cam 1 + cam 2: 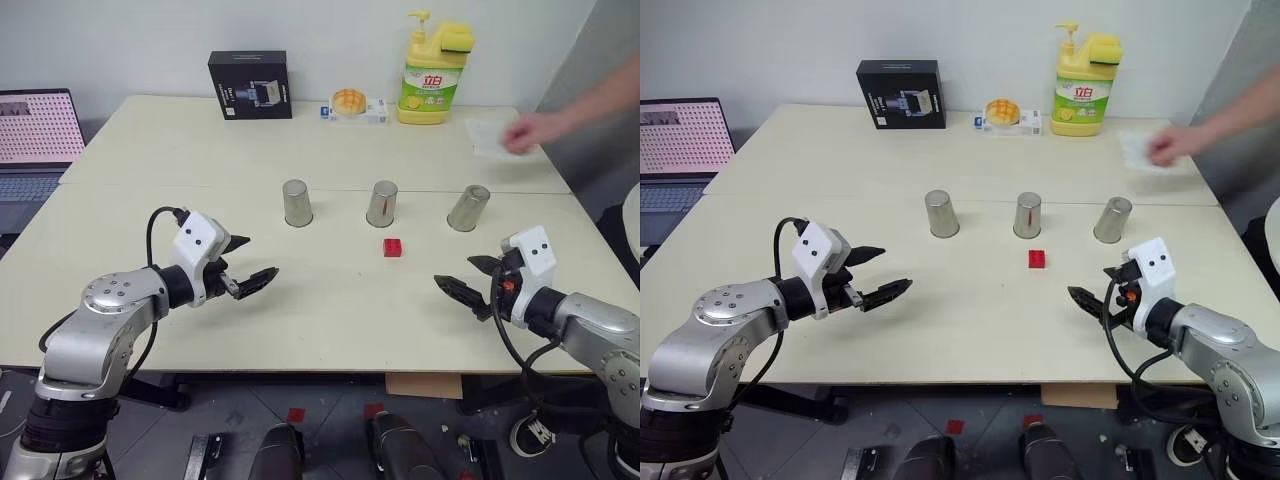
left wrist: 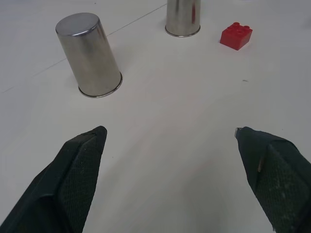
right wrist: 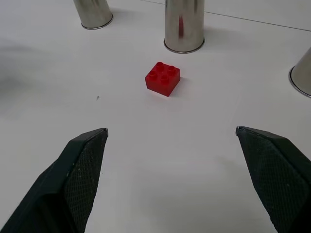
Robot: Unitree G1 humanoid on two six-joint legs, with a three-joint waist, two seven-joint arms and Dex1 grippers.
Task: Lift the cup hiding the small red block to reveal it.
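Three alike steel cups stand upside down in a row on the table: the left [image 1: 296, 202], the middle [image 1: 383, 203] and the right [image 1: 468, 208]. The small red block [image 1: 393, 247] lies uncovered just in front of the middle cup, so no cup hides it. My left gripper [image 1: 258, 257] hovers open over the table, nearer me than the left cup and apart from it. On the other side my right gripper [image 1: 455, 271] is open too, right of the block and nearer me. In the right wrist view the block [image 3: 162, 78] sits ahead between the fingers.
At the table's back stand a black box [image 1: 250, 85], a small bun package [image 1: 350, 103] and a yellow dish soap bottle [image 1: 435, 70]. A laptop [image 1: 35, 140] sits at the far left. A person's hand [image 1: 530, 132] moves in the air by a paper at the back right.
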